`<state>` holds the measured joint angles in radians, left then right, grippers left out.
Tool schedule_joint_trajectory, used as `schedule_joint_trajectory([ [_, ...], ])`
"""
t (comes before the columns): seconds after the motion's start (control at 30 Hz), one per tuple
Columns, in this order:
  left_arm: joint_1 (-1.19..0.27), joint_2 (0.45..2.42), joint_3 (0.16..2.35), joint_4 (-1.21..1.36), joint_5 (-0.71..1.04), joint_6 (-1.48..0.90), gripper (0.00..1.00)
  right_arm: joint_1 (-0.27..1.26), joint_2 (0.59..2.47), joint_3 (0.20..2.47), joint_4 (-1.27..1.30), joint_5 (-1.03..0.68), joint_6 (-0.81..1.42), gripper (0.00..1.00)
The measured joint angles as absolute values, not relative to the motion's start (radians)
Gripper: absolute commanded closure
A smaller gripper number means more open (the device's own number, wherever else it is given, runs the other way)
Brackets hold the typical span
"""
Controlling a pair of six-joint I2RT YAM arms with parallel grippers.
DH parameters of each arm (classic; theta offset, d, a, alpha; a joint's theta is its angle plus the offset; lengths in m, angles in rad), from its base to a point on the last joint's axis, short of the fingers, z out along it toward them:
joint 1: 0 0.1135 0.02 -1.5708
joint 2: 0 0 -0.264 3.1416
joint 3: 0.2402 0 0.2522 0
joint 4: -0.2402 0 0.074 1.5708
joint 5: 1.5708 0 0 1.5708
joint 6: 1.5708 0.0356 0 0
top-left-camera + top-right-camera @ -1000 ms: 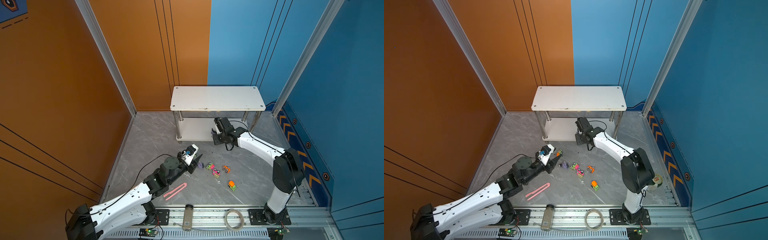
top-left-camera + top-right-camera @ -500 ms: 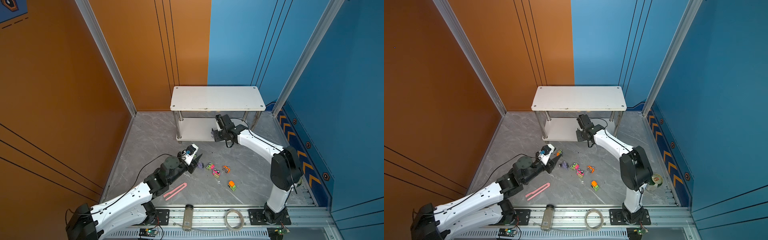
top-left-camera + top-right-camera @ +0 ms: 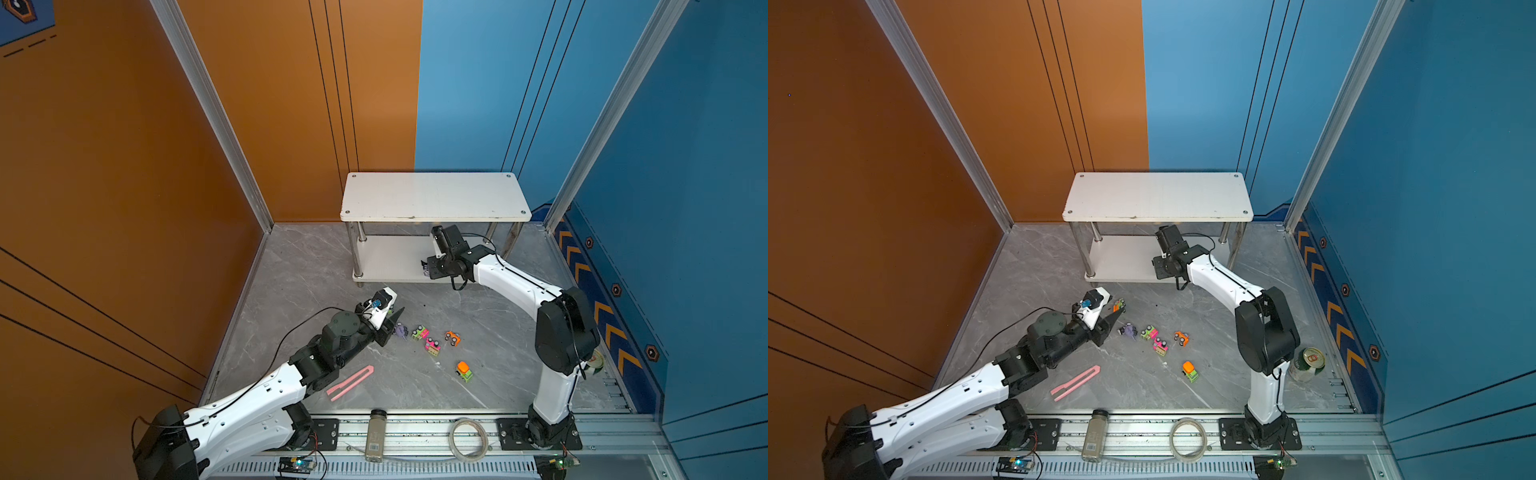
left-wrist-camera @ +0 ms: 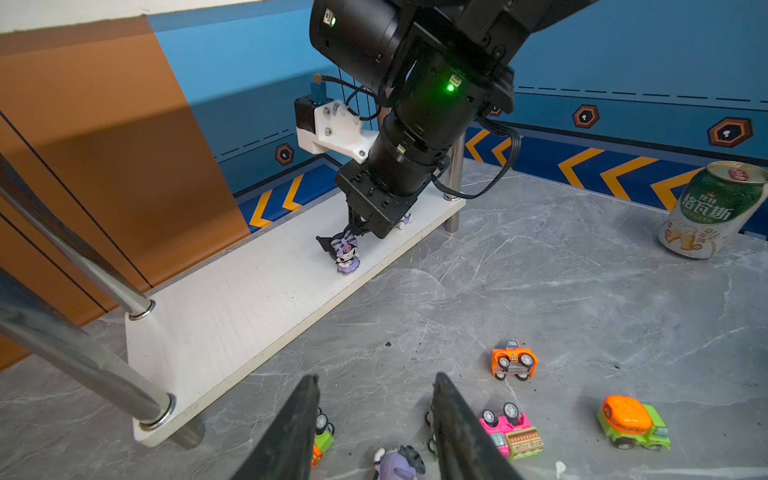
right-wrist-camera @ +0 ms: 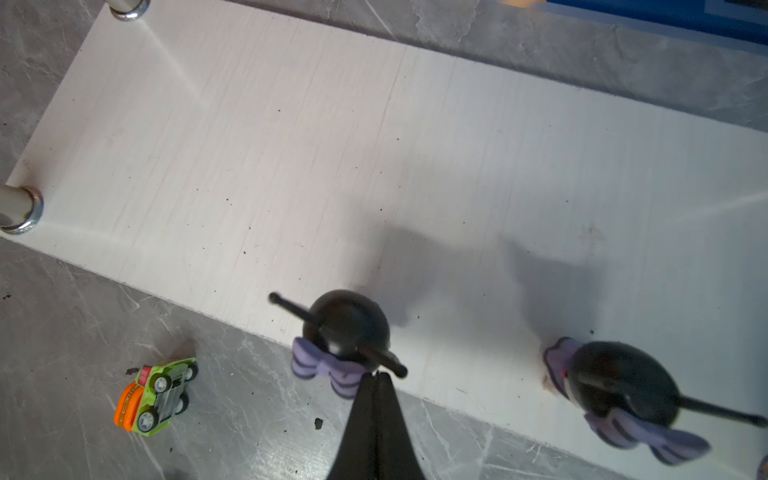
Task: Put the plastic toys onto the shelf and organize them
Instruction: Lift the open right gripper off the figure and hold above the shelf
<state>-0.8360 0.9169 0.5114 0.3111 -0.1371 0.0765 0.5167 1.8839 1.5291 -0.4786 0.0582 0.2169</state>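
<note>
White two-tier shelf [image 3: 434,195] in both top views; left claw [image 3: 394,326] well above bench [image 3: 478,316], toy cars [image 3: 432,347] scattered just beyond its tips. Left wrist: fingers [image 4: 453,419] spread, empty; purple figurine [image 4: 397,463] lies on bench between them. Right wrist: right claw [image 5: 376,376] pressed together, tip against bow of standing figurine [image 5: 347,328] at lower tier's front edge. Likely light, hard, tippy plastic; take body or head, not thin ears.

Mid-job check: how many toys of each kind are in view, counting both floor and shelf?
Cars: 5, all on the floor
Figurines: 3, with 2 on the shelf and 1 on the floor
Total: 8
</note>
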Motion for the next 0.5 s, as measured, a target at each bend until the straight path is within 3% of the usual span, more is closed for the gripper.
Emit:
schedule_joint_trajectory([
  [0.5, -0.823, 0.934, 0.512, 0.318, -0.121, 0.061, 0.54, 0.505, 1.893, 1.534, -0.479, 0.047, 0.213, 1.0],
])
